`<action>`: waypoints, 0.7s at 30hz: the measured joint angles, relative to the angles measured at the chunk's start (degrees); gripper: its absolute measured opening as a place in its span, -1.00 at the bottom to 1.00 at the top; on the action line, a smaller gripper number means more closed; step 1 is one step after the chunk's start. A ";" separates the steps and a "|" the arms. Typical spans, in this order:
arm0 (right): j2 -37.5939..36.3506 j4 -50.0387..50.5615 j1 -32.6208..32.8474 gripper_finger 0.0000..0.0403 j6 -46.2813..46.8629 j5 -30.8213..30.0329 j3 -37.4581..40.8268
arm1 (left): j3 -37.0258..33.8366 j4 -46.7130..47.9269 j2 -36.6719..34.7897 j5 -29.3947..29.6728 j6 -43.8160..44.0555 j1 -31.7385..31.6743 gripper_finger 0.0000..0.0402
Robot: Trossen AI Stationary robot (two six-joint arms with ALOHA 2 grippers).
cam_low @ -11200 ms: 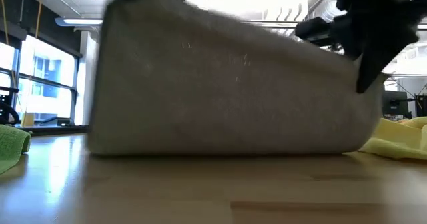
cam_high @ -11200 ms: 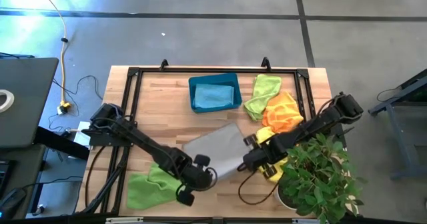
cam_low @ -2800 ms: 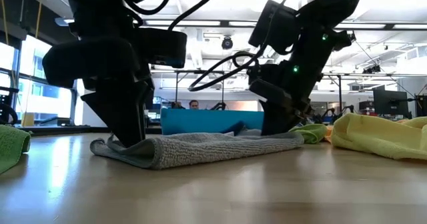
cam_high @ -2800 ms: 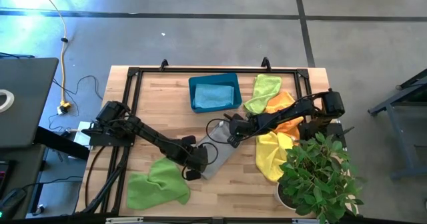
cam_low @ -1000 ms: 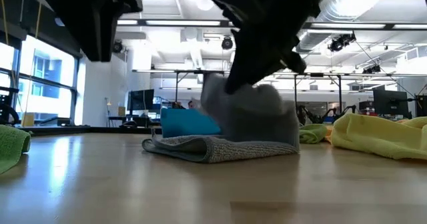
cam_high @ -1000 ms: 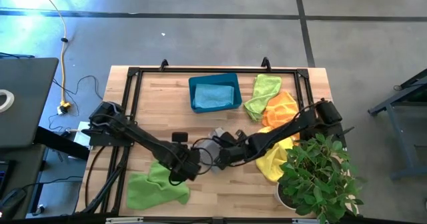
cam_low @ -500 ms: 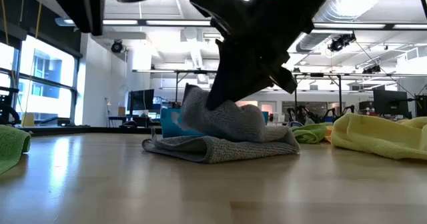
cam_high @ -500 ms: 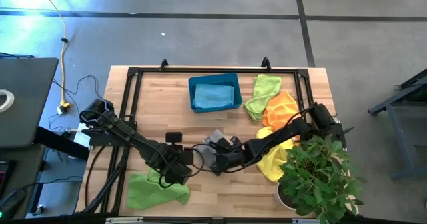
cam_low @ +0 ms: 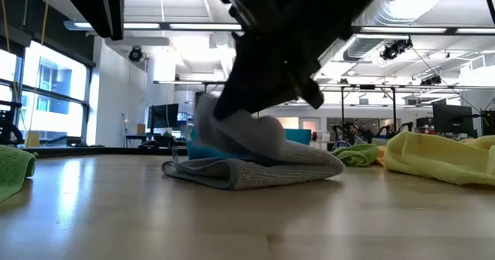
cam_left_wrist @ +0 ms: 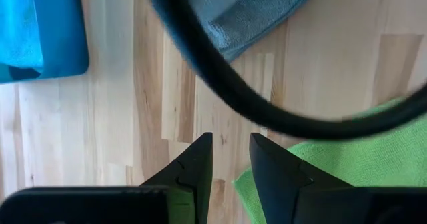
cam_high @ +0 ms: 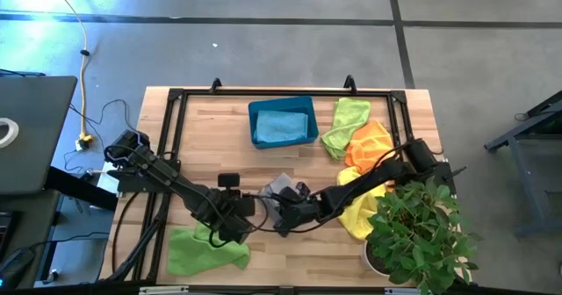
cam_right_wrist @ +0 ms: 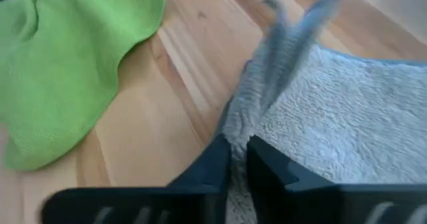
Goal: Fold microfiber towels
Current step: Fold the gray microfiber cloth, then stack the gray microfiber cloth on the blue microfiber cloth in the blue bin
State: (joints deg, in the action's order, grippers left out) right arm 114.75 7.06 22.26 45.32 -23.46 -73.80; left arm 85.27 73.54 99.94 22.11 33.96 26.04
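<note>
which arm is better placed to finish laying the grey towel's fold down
Right. The right end effector pinches the grey towel edge, lifted over the folded part. The left end effector holds nothing, above bare wood beside the green towel.

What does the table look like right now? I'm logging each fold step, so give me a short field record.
stage: grey towel partly folded at table centre
right gripper: pinching an edge of the grey towel, carrying it over the rest
left gripper: above bare wood, holding nothing, narrow gap between fingers
waiting: lime green towel at front left; yellow towel, orange towel and another lime green towel at right
teal bin: holds a light blue towel
</note>
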 joint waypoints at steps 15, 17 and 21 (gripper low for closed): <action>-8.81 9.22 0.04 -0.06 -17.73 1.46 0.02 | -0.47 -1.02 0.00 0.92 0.41 0.66 -0.55; -11.35 13.77 0.04 -0.07 -19.02 1.27 -0.02 | -1.31 -2.65 0.01 1.07 0.41 0.66 -0.55; -14.69 25.75 0.28 -0.12 -21.28 0.25 -0.02 | -2.11 -3.37 0.02 1.25 0.41 0.66 -0.55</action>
State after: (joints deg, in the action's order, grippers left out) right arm 100.06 32.82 22.55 24.04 -23.21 -73.82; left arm 83.16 70.17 99.96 23.36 34.37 26.70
